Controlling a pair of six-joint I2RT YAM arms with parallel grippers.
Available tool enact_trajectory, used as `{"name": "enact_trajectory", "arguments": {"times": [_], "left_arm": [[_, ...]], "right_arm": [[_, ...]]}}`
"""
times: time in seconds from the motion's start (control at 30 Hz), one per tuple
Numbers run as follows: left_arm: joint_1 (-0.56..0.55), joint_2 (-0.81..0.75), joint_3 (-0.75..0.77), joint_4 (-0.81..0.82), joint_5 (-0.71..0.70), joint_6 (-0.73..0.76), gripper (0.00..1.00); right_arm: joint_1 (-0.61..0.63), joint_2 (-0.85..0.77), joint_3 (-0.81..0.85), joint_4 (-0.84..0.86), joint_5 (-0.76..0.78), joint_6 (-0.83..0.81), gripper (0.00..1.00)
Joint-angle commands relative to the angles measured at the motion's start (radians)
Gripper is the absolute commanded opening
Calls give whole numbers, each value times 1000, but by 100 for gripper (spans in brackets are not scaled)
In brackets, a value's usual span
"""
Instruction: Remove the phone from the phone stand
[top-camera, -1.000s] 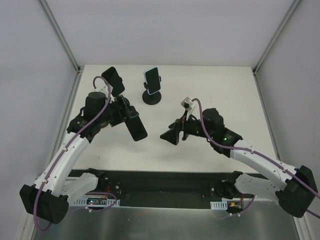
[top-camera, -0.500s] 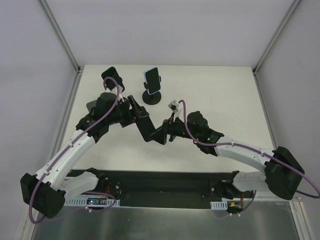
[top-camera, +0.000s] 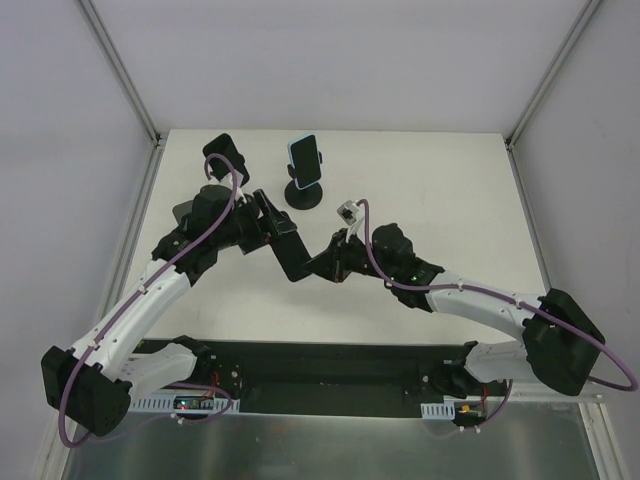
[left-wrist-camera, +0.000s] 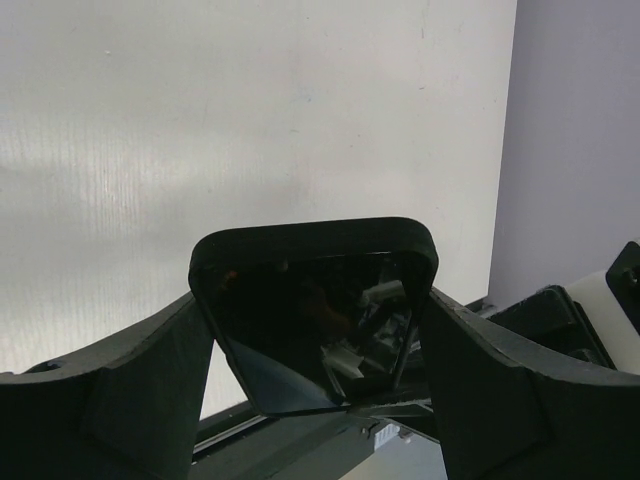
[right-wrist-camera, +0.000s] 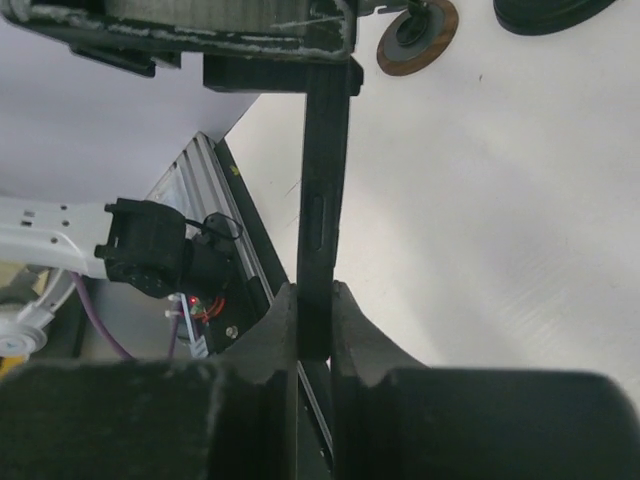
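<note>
A matt white table (top-camera: 440, 200) is enclosed by pale grey walls (top-camera: 330, 60) with aluminium corner posts (top-camera: 125, 70). A dark equipment rail (top-camera: 330, 375) is fitted along the table's near edge.

Top view: a black round-based phone stand (top-camera: 305, 195) is set at the far centre of the table. A pale-blue-edged phone (top-camera: 304, 158) is seen clamped upright in it. Nearer the arms, a second handset, a black glossy slab-shaped phone (top-camera: 290, 255), is held clear of the surface. The left gripper (top-camera: 268, 222) is closed on its far end and the right gripper (top-camera: 318, 268) on its near end. The black phone is kept well apart from the stand.

Left wrist view: the black phone is presented face-on, and its two long sides are clasped by the dark fingers (left-wrist-camera: 130, 390). Bare white table and a grey wall are seen beyond.

Right wrist view: the black phone is presented edge-on. Its thin end is pinched between both fingers (right-wrist-camera: 275, 330), with no gap visible.

Assessment: which handset the task means cannot be settled. If the black phone is meant, removal is judged complete, with only a handover or set-down left. If the pale-blue-edged phone is meant, the task is not yet begun, as neither gripper is at the stand.
</note>
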Motion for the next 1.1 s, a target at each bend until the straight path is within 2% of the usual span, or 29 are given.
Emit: {"name": "enact_trajectory", "arguments": {"times": [0.0, 0.03, 0.07, 0.17, 0.2, 0.27, 0.3, 0.37, 0.5, 0.53, 0.73, 0.9, 1.07], "left_arm": [[-8, -19, 18, 85, 5, -17, 6], [-8, -24, 18, 86, 1, -9, 11], [-8, -25, 17, 85, -3, -5, 24], [-6, -33, 28, 83, -19, 50, 46], [-6, -33, 40, 82, -22, 69, 61], [6, -45, 54, 77, -35, 122, 74], [12, -51, 67, 74, -46, 139, 87], [32, -81, 78, 59, -92, 196, 97], [61, -154, 115, 19, -186, 329, 99], [65, -168, 120, 10, -204, 389, 99], [68, -300, 100, 7, -365, 599, 99], [68, -374, 5, 16, -491, 643, 99], [69, -378, -21, 16, -528, 681, 99]], "right_arm": [[4, -1, -5, 70, 6, 8, 1], [1, -4, -6, 65, 10, 9, 1], [-4, -7, -8, 65, 10, 11, 1], [-31, -21, -22, 64, -5, 34, 1], [-41, -29, -28, 64, -8, 45, 1], [-82, -55, -52, 61, -20, 59, 1], [-99, -64, -62, 57, -24, 62, 1], [-165, -96, -86, 33, -42, 71, 1], [-318, -156, -122, -27, -77, 83, 1], [-388, -167, -125, -65, -91, 85, 1], [-670, -174, -54, -261, -132, 63, 1], [-835, -52, 39, -315, -174, 23, 1], [-919, 143, 150, -337, -266, -39, 1]]}}
